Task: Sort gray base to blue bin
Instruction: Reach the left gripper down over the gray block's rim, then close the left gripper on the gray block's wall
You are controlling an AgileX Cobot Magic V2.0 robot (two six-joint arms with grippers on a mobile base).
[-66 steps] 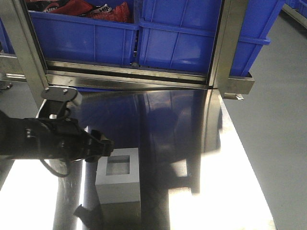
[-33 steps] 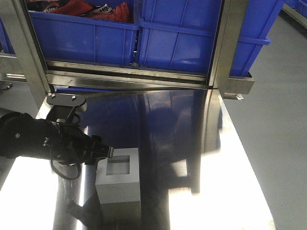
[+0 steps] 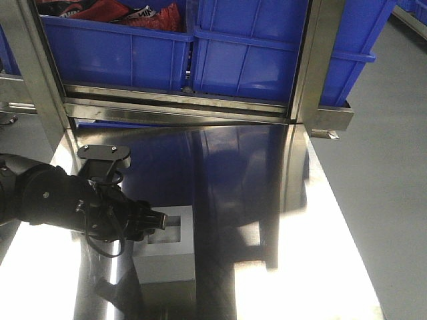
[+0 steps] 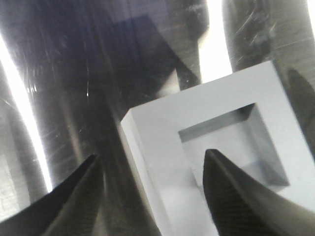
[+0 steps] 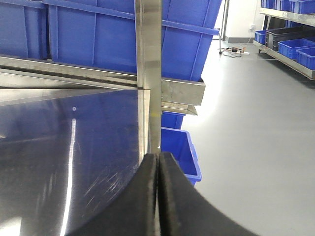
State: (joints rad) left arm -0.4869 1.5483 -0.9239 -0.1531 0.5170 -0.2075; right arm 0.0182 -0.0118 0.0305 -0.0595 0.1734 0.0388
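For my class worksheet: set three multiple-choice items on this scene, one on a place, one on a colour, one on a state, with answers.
1. Where does the matte gray cube-like block stand? A on the shiny steel table; B in a tote; C on the floor.
2. What colour are the large plastic totes behind the table? A green; B blue; C yellow.
3. How is the left pincer? A shut on the block; B shut, empty; C open.
Answers: 1 A, it rests on the reflective tabletop. 2 B, their walls are bright blue. 3 C, its fingers stand apart, astride one block wall.
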